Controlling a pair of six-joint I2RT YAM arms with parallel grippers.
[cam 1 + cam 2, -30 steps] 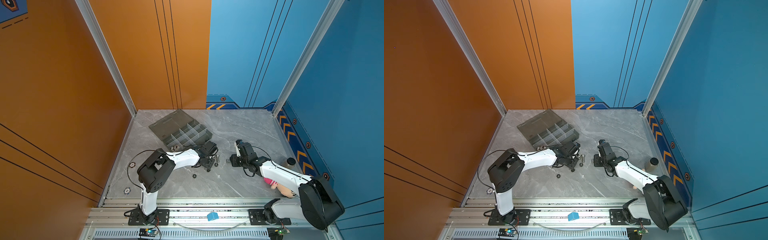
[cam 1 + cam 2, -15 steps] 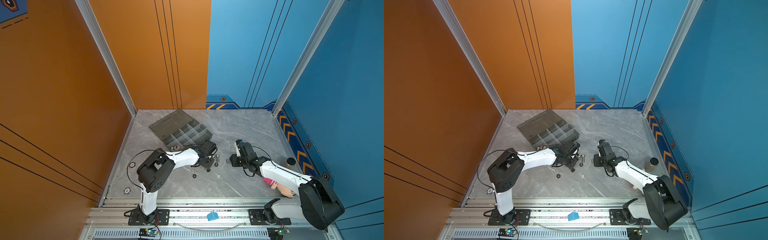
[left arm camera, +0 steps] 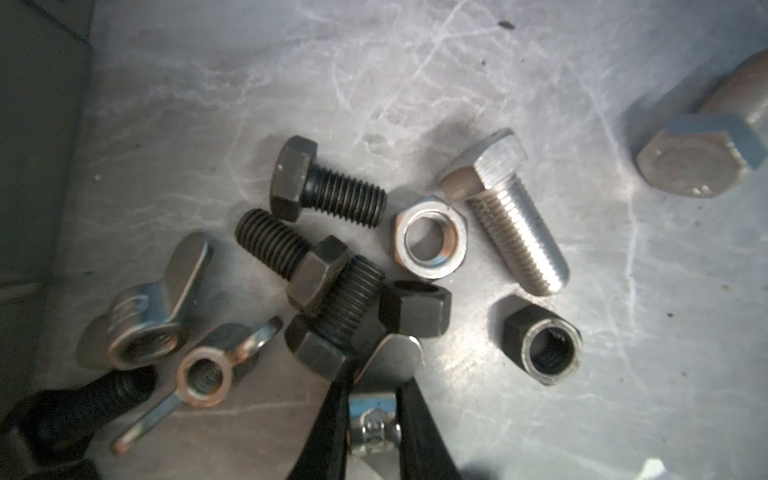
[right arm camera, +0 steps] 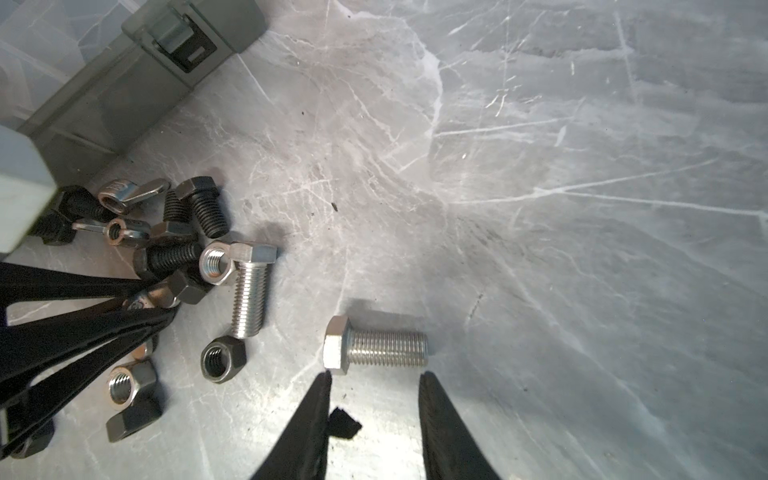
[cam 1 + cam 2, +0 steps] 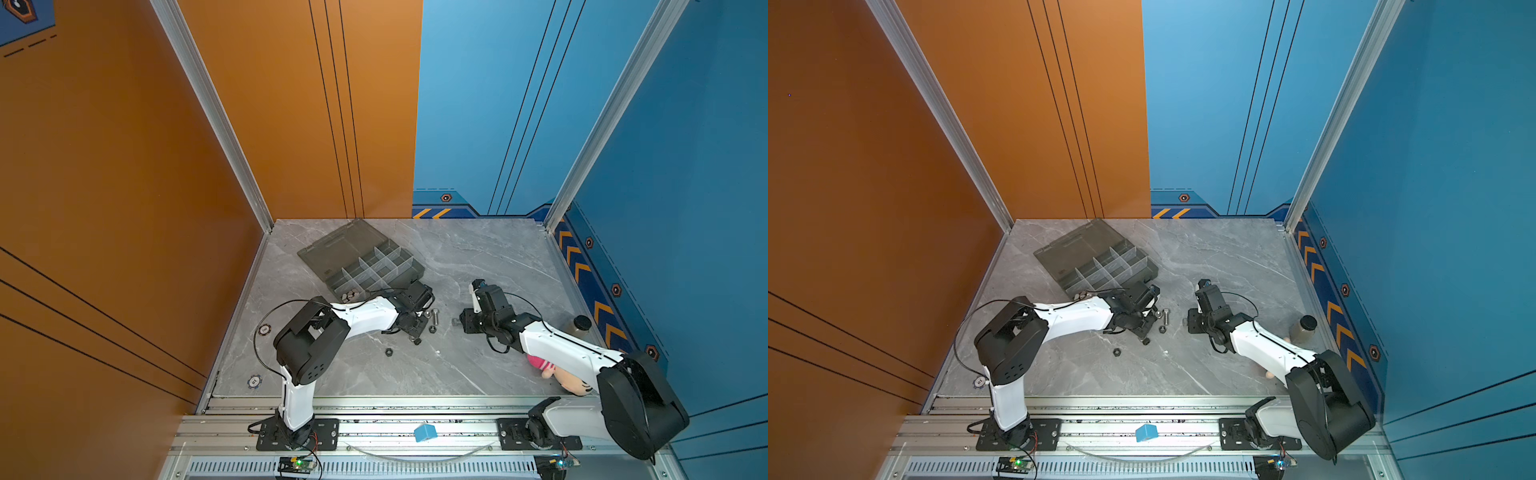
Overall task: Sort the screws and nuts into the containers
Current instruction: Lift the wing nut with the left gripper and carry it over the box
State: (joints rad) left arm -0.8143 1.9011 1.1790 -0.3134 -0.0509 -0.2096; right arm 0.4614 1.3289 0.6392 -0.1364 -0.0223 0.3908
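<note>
1. Grey marble-look tabletop point(image 5: 478, 257) between orange and blue walls, in both top views. Smoky organizer box point(image 5: 417, 272) sits open at far left, its lid flat behind it. A few pale pieces show in its near-corner compartment. The pile of fasteners point(image 5: 434, 322) lies mid-table, just near of the box. One black nut point(image 5: 389, 352) lies apart, nearer still. Left arm point(image 5: 365, 318) reaches onto the pile; right arm point(image 5: 557, 349) sits low just right of it.

2. Left wrist view: left claw point(image 3: 378, 382) is clenched on a silver wing nut point(image 3: 395, 353), one wing poking past the tips.
   - Judged best: lift straight up and slowly. A black bolt point(image 3: 345, 307) leans against that wing and may drag along.
   - Around it, tightly nested: more black hex bolts, two other wing nuts, a plain silver nut point(image 3: 430, 237) and a silver bolt point(image 3: 515, 232).

3. Right wrist view: right claw point(image 4: 376, 376) is released and empty. The lone hex bolt point(image 4: 376, 347) lies on the table just past the tips, lengthwise across the gap, with its head by one tip.
   - Closing here would likely pinch it end to end. Turning the wrist to take the shank crosswise looks surer.
   - The bolt is bright, with a clean thread.
</note>
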